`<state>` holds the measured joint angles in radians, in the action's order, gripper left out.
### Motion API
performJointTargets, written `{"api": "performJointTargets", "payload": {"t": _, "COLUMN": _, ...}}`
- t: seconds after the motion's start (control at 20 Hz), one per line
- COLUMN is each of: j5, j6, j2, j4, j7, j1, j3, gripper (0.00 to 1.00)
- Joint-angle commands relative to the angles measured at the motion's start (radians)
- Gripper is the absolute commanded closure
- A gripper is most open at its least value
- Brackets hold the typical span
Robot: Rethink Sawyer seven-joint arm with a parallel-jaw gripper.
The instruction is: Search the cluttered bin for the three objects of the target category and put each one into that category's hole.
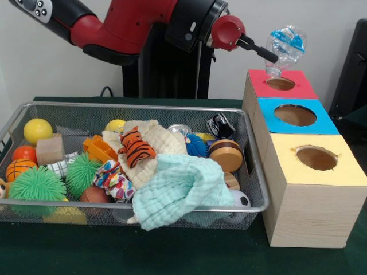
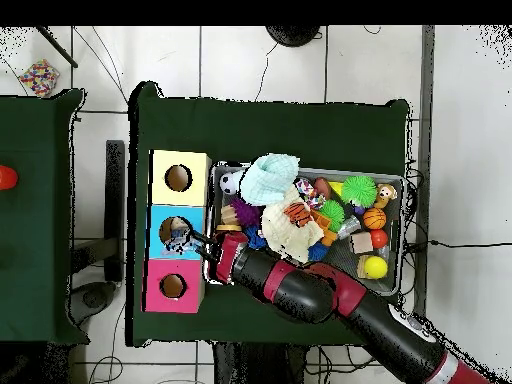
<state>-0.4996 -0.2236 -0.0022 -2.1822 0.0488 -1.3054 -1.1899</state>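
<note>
A clear crumpled plastic bottle (image 1: 285, 47) with a blue label is clamped in the gripper (image 1: 269, 55), neck pointing down, directly above the hole of the blue-topped box; in the front view the neck appears to sit at the rim of the red-topped box's hole. In the overhead view the bottle (image 2: 178, 240) appears over the blue-topped box (image 2: 160, 228). The gripper (image 2: 202, 241) is closed on the bottle, and the red and black arm (image 1: 132, 26) extends toward it from the upper left of the front view. Three wooden boxes stand in a row: red-topped, blue-topped (image 1: 298, 117), and yellow-topped (image 1: 318, 172), each with one round hole. Just beside the boxes lies a wire mesh bin (image 1: 259, 189) on the green table (image 1: 172, 252). Bin contents include a mint-green cloth (image 1: 178, 192), a cream cloth (image 1: 155, 146) with an orange striped tiger toy (image 1: 136, 148) on it, a wooden disc toy (image 1: 226, 154), two green spiky balls (image 1: 37, 184), a yellow ball (image 1: 37, 130), a wooden block (image 1: 50, 150), and a small basketball (image 1: 18, 169).
</note>
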Motion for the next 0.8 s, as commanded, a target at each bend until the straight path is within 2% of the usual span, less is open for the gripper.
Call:
{"api": "performJointTargets", "payload": {"t": 0.05, "j5": -0.104, "j6": 0.066, "j2": 0.033, "j4": 0.105, "j7": -0.115, "j1": -0.006, "j3": -0.01, "gripper": 1.0}}
{"api": "performJointTargets", "payload": {"t": 0.25, "j5": -0.134, "j6": 0.064, "j2": 0.084, "j4": 0.108, "j7": -0.098, "j1": -0.032, "j3": -0.036, "gripper": 1.0}}
{"api": "performJointTargets", "payload": {"t": 0.35, "j5": -0.154, "j6": 0.054, "j2": 0.128, "j4": 0.117, "j7": -0.086, "j1": -0.042, "j3": -0.025, "gripper": 1.0}}
{"api": "performJointTargets", "payload": {"t": 0.5, "j5": -0.18, "j6": 0.056, "j2": 0.104, "j4": 0.128, "j7": -0.109, "j1": -0.014, "j3": 0.019, "gripper": 1.0}}
{"api": "performJointTargets", "payload": {"t": 0.8, "j5": -0.232, "j6": 0.092, "j2": 0.081, "j4": 0.135, "j7": -0.14, "j1": 0.012, "j3": 0.032, "gripper": 1.0}}
